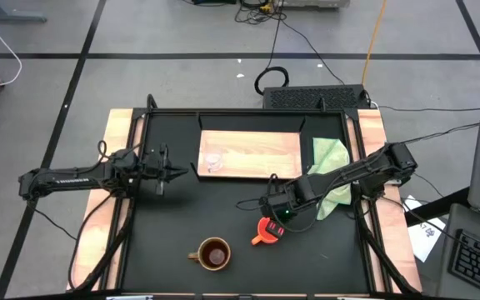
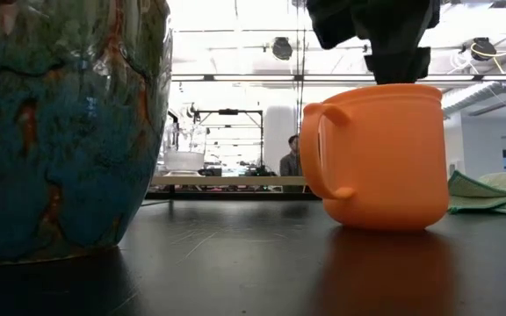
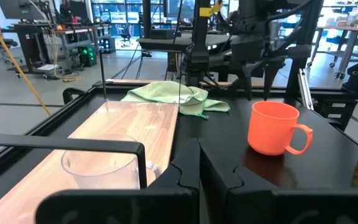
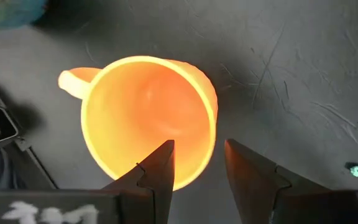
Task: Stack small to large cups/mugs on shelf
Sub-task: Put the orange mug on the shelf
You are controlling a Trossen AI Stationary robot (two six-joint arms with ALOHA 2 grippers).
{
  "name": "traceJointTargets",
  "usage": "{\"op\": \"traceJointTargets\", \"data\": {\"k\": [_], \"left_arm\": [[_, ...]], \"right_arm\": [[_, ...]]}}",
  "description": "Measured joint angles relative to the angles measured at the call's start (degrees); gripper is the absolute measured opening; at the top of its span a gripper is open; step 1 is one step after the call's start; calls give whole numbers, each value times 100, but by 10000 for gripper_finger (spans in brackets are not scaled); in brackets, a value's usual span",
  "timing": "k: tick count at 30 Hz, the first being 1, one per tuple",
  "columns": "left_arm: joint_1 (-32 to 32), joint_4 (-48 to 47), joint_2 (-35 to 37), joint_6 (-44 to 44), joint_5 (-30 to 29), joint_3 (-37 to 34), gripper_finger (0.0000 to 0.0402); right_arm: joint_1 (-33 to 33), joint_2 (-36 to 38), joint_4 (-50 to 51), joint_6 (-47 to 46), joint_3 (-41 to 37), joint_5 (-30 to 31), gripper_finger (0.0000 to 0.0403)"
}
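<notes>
The right end effector [image 4: 196,163] hung partly open and empty directly above the orange plastic handled cup [image 4: 149,118], one finger inside the rim, one outside. The cup stood upright on the black counter [image 1: 182,208]. It appeared light, rigid, smooth; grasp the wall opposite the handle.

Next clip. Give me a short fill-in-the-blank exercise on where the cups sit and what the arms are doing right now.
1. The small clear glass cup stands on the flat light-wood ____.
2. The right end effector hangs open above the rim of the ____ handled cup.
3. The larger brown handled mug stands on the black ____, nearest the front edge.
4. The crumpled light green ____ lies beside the right end of the shelf.

Missing words: shelf; orange; table; cloth
</notes>
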State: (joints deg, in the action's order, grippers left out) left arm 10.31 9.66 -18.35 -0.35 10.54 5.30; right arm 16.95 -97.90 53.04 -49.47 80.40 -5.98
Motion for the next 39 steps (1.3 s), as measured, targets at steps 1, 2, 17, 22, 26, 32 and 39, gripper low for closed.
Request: {"op": "traceJointTargets", "data": {"k": [1,2,17,22,26,32,39], "left_arm": [[-1,-21,-1,-1,0,0,5],[0,-36,-2,-3,0,0,5],[0,-57,-2,4,9,0,5],[0,-16,0,-115,13,0,5],[0,-2,0,-130,16,0,5],[0,118,0,-106,15,0,5],[0,128,0,-130,13,0,5]], "right_arm": [[0,-32,5,0,0,-2,130],[0,-67,12,0,0,-12,130],[1,-399,-119,755,-2,-50,121],[1,-392,-154,1407,-2,-24,56],[2,-392,-175,2150,-2,0,9],[1,-390,-112,3169,-2,300,4],[-7,-384,-52,3970,-2,472,3]]}}
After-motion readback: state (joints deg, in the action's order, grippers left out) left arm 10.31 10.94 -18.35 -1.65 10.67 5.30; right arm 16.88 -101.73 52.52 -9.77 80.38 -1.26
